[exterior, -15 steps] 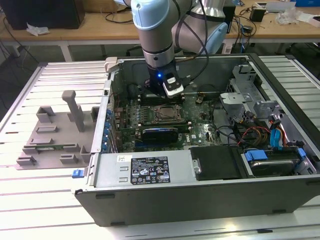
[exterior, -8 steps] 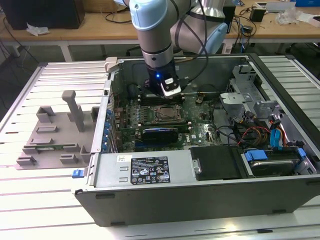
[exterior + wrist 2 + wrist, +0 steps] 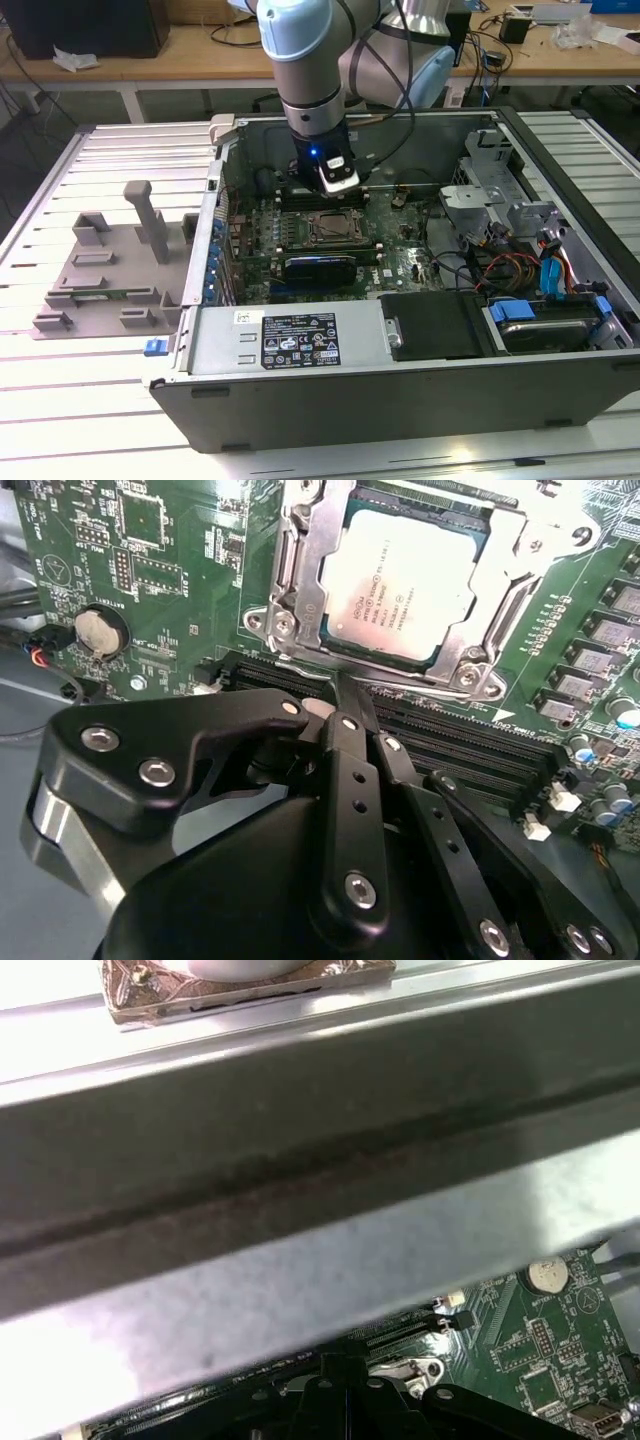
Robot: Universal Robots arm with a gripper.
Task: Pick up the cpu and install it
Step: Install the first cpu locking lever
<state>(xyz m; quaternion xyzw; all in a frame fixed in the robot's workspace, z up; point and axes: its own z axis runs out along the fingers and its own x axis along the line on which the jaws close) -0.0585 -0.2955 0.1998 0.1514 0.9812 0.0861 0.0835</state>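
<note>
Already seated | chip (image 3: 402,583) lies flat inside the socket frame (image 3: 290,590) on the green board (image 3: 150,570) | gripper (image 3: 340,705) just beside the frame's edge, fingers pressed together, holding nothing | placing looks done; whether the frame is latched cannot be told

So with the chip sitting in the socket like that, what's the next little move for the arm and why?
Probably a short straight lift away from the board. In the second wrist view the cpu already lies flat inside the socket frame, and the gripper sits just beside the frame's edge, holding nothing.
</note>
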